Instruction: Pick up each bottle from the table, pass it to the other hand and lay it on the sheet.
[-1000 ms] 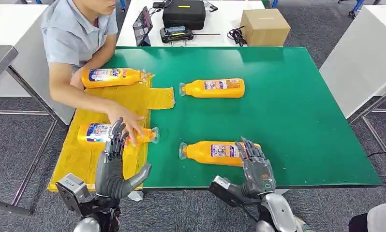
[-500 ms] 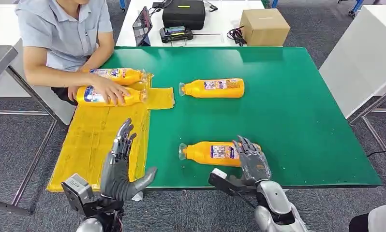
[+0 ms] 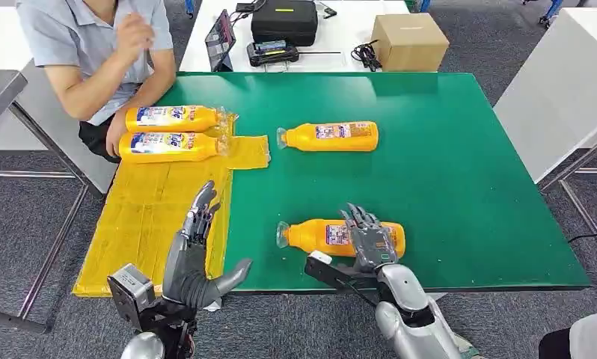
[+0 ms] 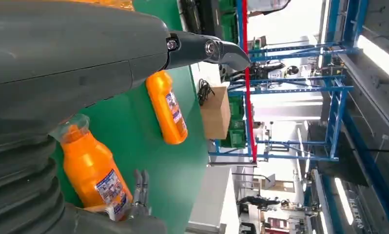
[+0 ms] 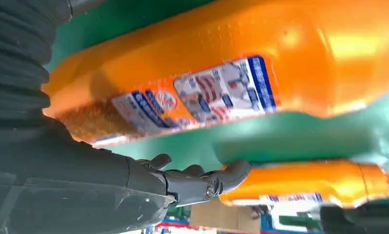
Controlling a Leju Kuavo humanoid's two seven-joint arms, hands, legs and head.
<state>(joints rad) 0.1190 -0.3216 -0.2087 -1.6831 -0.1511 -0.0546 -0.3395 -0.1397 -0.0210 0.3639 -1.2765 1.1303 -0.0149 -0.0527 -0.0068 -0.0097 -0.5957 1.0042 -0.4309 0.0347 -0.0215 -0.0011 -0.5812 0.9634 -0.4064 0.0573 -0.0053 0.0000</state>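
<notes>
A: Right robot hand (image 3: pixel 368 239)?
B: Lies over the near bottle (image 3: pixel 340 237) at its base end, fingers draped on top. The bottle rests flat on the green worktop (image 3: pixel 467 172), cap toward the sheet. Cannot tell if the fingers are actually clamped on it; the right wrist view has the bottle (image 5: pixel 222 83) right against the palm with the fingers (image 5: pixel 207 180) extended.

A: Left robot hand (image 3: pixel 194 254)?
B: Open, holding nothing, fingers spread and pointing away from the robot, over the near edge where the yellow sheet (image 3: pixel 153 217) meets the green.

A: Other bottles?
B: The far bottle (image 3: pixel 329 136) lies on its side mid-worktop, well apart from the near one. Two bottles lie on the sheet's far end, side by side: rear one (image 3: pixel 174 117), front one (image 3: pixel 172 146).

A: Anyone around?
B: Person (image 3: pixel 93 52) seated at the far left corner, one hand raised.
</notes>
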